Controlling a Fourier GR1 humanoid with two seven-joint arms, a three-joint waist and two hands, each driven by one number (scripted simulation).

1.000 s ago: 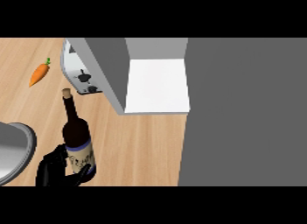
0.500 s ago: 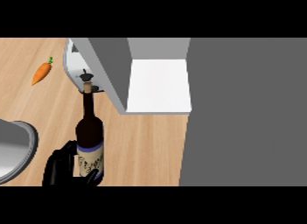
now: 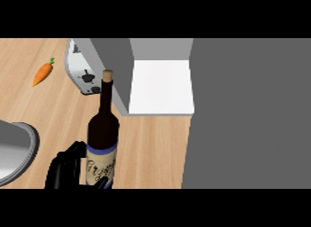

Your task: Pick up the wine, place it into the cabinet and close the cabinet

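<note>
1. Wine bottle (image 3: pixel 104 133): dark glass with a pale cork (image 3: pixel 107 74) and a cream label edged in blue (image 3: pixel 97 167). It stands in the near left part of the view, its neck pointing toward the far side.
2. The left hand (image 3: pixel 64 165) is black and comes in from the near edge. It is closed round the bottle's lower body at the label. Its fingers (image 3: pixel 103 181) wrap across the label's front, and the rest of the hand lies on the bottle's left side.
3. The bottle's base is hidden by the hand and the view's edge, so I cannot tell whether it rests on the counter (image 3: pixel 27 106) or is held clear of it.
4. A rounded grey container (image 3: pixel 7 150) fills the near left edge, just beside the hand.
5. The cabinet (image 3: pixel 112 66) is far and to the right of the bottle. It has a grey left wall and its white inner floor (image 3: pixel 161 86) shows. The bottle is outside it, and the cork overlaps the near edge of that wall in the view.
6. A broad dark grey panel (image 3: pixel 256 115) takes up the right of the view.
7. A pale appliance with dark knobs (image 3: pixel 83 73), like a toaster, sits against the cabinet's left wall, just left of the bottle's neck.
8. A carrot (image 3: pixel 43 74) lies on the counter at the far left, well apart from the bottle.
9. The right hand does not show.
</note>
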